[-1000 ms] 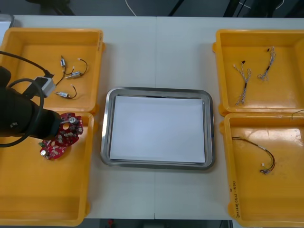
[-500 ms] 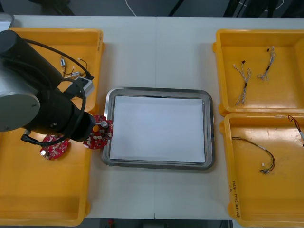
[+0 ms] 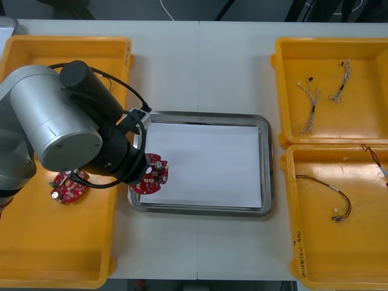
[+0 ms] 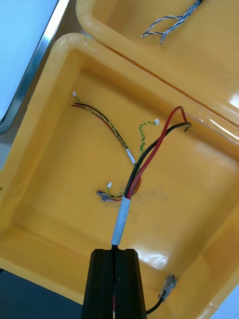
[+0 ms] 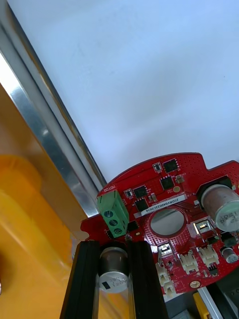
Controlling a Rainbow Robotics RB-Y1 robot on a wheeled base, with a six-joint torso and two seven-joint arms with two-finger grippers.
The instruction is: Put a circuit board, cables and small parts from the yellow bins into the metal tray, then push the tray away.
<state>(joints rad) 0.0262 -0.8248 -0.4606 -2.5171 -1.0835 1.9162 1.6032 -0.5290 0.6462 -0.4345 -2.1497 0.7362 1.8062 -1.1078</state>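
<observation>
The left gripper point(image 5: 113, 247) is pinching a stiff, fragile circuit board point(image 5: 169, 182) by its capacitor point(image 5: 113, 271) over the tray point(image 5: 50, 134) rim, while the right gripper point(image 4: 115, 251), right of the tray, is clamping a limp cable point(image 4: 149, 154).

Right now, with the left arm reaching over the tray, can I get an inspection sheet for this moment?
Surface: light table carrying the metal tray, white inside, between four yellow bins.
Job's things: one circuit board held at the tray's near left corner; a second circuit board lies in the near left bin.
Clutter: nothing seen.
Grippers: left gripper shut on the circuit board, gripping a metal can on it; right gripper shut on a red and black cable above the near right bin.
Cables: twisted cables in the far right bin; a red and yellow cable on the near right bin's floor.
Surroundings: dark floor beyond the table's far edge.
</observation>
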